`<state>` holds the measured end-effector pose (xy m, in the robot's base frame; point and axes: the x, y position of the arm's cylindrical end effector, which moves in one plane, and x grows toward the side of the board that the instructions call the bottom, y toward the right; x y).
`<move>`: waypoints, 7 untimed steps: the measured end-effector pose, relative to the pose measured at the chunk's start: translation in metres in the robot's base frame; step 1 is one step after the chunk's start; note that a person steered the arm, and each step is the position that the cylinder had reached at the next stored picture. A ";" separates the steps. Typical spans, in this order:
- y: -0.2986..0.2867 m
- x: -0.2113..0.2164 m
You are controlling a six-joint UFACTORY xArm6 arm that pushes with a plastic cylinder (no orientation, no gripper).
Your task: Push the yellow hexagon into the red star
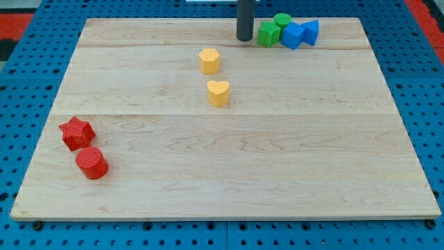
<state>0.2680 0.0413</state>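
yellow hexagon [209,60] upper centre of the table [277,153], just lower left of my tip [244,39], untouched; tool bare, grasping nothing. red star [76,132] far lower left.

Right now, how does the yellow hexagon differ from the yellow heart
The yellow hexagon has flat sides and corners; the yellow heart has two rounded lobes and a point. The hexagon sits nearer the view's top, the heart just below it, slightly to the view's right. The hexagon is also closer to my tip, which stands up and to its right. Both are yellow, similar in size, and apart from each other.
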 end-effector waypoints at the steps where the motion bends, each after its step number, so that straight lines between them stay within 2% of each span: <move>1: -0.029 0.043; 2: -0.083 0.052; 3: -0.107 0.052; 4: -0.163 0.066; 5: -0.213 0.098; 7: -0.258 0.097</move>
<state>0.3652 -0.2165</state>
